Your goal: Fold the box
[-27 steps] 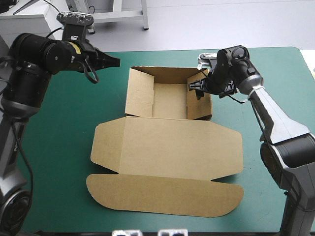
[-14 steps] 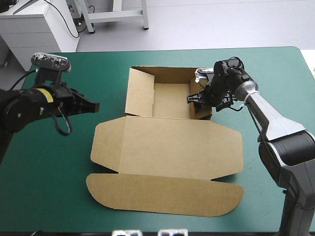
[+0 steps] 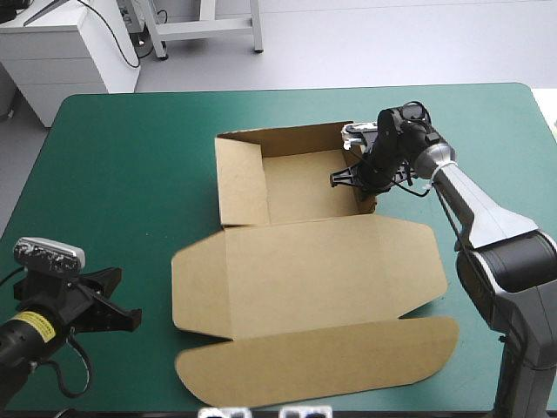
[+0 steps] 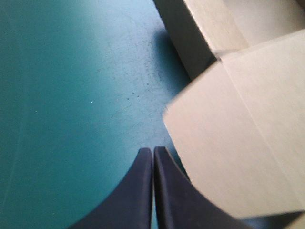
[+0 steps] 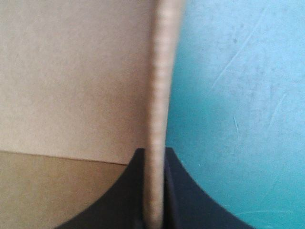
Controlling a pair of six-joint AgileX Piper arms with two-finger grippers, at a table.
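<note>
One brown box [image 3: 322,270] lies mid-desk [image 3: 130,174], tray toward the far edge, lid flat toward the near edge. Of two hands, the right hand [image 3: 346,178] pinches the tray's right wall, likely to move the box; the left hand [image 4: 153,160], pressed together and empty, sits by the near left corner, clear of the lid

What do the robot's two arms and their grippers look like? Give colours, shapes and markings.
The left gripper and right gripper each have two broad black fingers shaped like curved fins that taper to a point. The left arm is black with a yellow label. The right arm has a black wrist, a silver-grey forearm and a dark grey lower segment.
</note>
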